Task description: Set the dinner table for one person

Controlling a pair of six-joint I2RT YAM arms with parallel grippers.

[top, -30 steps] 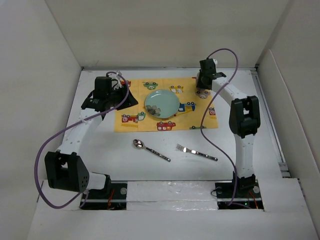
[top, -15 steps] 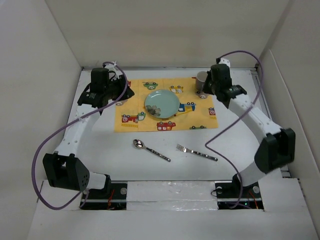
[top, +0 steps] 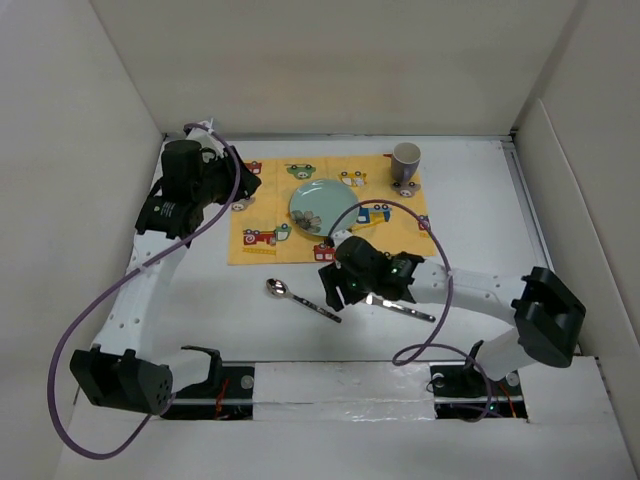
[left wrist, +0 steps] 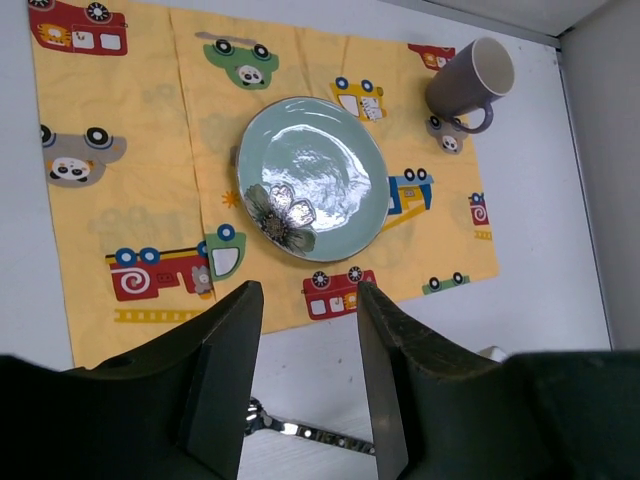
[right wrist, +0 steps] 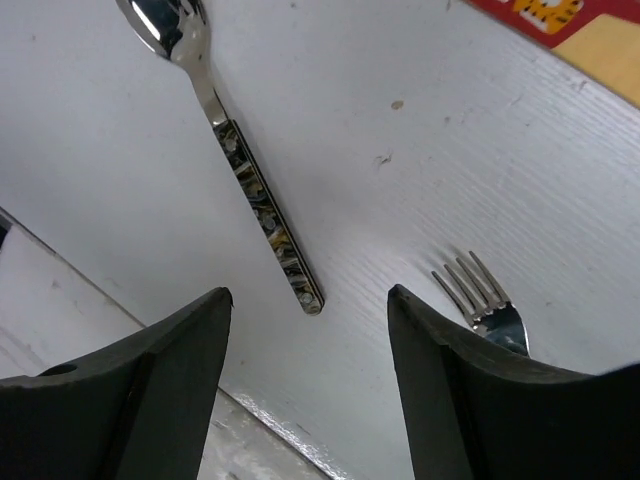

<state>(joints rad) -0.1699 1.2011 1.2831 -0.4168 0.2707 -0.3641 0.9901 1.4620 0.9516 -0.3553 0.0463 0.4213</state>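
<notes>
The white dinner table point(top: 220, 320) carries a yellow car-print placemat point(top: 262, 218) with a teal plate point(top: 323, 207) in its middle and a grey mug point(top: 405, 160) upright at its far right corner. A spoon point(top: 300, 298) and a fork point(top: 400, 308) lie on the bare table in front of the mat. My right gripper point(top: 335, 285) is open and empty, low over the table between the spoon's handle point(right wrist: 250, 190) and the fork's tines point(right wrist: 480, 295). My left gripper point(top: 245, 185) is open and empty, high above the mat's left edge.
White walls enclose the table on the left, back and right. In the left wrist view the plate point(left wrist: 330, 180), the mug point(left wrist: 465, 85), the mat point(left wrist: 130, 210) and the spoon point(left wrist: 300, 432) all show below the open fingers point(left wrist: 225, 380).
My right gripper left the mug standing at the mat's far right corner and swung across to the spoon and fork. My left arm drew back to the left and rose.
</notes>
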